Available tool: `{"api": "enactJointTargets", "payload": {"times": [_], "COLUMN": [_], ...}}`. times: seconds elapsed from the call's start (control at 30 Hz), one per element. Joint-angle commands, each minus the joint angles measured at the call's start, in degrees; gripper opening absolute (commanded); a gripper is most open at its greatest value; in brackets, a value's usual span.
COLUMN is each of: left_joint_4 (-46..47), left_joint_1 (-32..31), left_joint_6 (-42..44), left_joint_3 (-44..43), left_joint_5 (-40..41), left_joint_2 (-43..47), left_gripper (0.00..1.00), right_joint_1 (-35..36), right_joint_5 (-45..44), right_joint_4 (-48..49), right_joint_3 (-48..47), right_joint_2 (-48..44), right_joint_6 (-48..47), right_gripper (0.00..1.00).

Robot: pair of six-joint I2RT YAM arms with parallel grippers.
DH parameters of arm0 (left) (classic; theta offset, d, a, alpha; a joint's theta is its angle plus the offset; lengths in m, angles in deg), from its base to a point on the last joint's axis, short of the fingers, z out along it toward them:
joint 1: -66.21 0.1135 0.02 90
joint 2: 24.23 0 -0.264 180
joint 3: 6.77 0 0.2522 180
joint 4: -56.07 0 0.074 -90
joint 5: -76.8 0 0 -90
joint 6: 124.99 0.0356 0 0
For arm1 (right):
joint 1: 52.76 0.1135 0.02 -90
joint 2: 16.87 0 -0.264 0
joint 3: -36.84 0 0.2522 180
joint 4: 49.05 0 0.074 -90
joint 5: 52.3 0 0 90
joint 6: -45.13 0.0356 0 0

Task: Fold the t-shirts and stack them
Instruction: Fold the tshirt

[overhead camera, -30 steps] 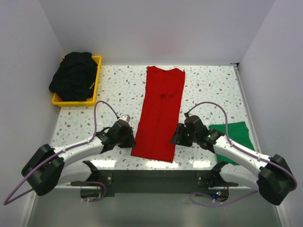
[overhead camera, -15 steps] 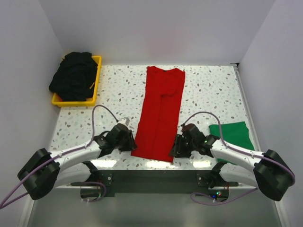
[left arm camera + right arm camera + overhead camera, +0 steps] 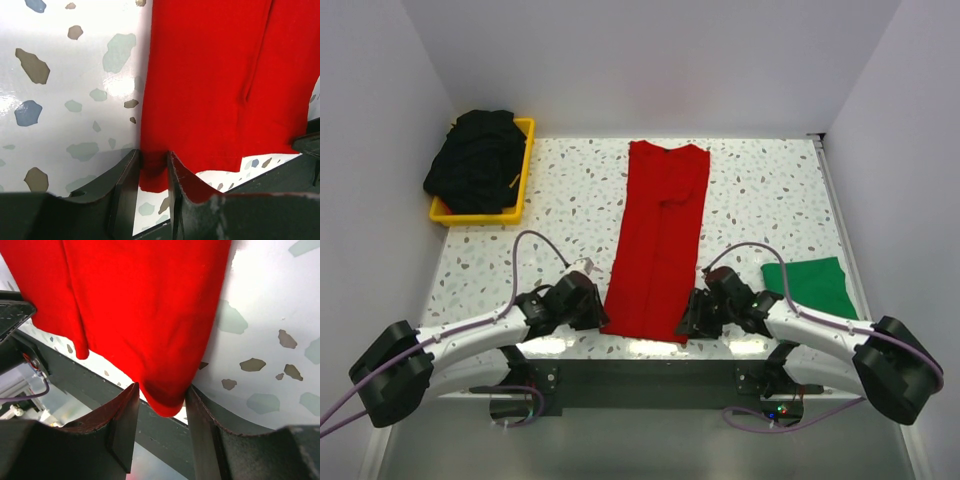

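Red t-shirt [image 3: 660, 240] lies as a long strip down the desk [image 3: 770, 190] middle; looks soft and light (will likely sag). Left gripper [image 3: 152, 156] and right gripper [image 3: 161, 388] straddle its hem corners at the desk's near edge, jaws narrow, can't tell if pinched. Corners suit lifting.

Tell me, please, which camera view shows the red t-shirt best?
The top external view: it shows the red t-shirt whole, folded into a long strip. The left wrist view shows only its near end, with both corners, and so does the right wrist view.
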Motion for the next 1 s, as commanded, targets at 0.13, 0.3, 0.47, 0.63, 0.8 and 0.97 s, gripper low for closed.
{"api": "enactJointTargets", "payload": {"times": [0.13, 0.3, 0.47, 0.63, 0.8, 0.97], "left_joint_4": [-6.4, -5.7, -4.7, -4.0, -3.8, -3.8], "left_joint_1": [-1.8, -2.8, -4.5, -6.4, -6.9, -7.7], "left_joint_6": [-1.3, -2.2, -3.2, -4.2, -3.9, -2.5], "left_joint_3": [3.0, 3.8, 4.5, 4.4, 3.9, 1.0], "left_joint_5": [-0.2, -1.0, -1.3, -1.3, -1.5, -1.5], "left_joint_2": [-1.2, -1.4, -1.2, -2.1, -1.6, -1.5], "left_gripper": [0.29, 0.21, 0.2, 0.18, 0.1, 0.02], "right_joint_1": [0.3, 0.3, 0.3, 0.3, 0.3, 0.3], "right_joint_5": [-0.8, -1.1, -0.4, -1.0, -1.2, -1.2], "right_joint_4": [-0.7, -1.1, 0.2, -2.8, -7.3, -9.3], "right_joint_3": [2.7, 4.1, 8.1, 9.0, 9.0, 6.9], "right_joint_2": [-2.7, -4.0, -6.7, -10.3, -13.3, -14.7], "right_joint_6": [1.9, 2.5, 4.9, 5.5, 4.5, 3.5], "right_gripper": [0.45, 0.43, 0.38, 0.34, 0.26, 0.14]}}
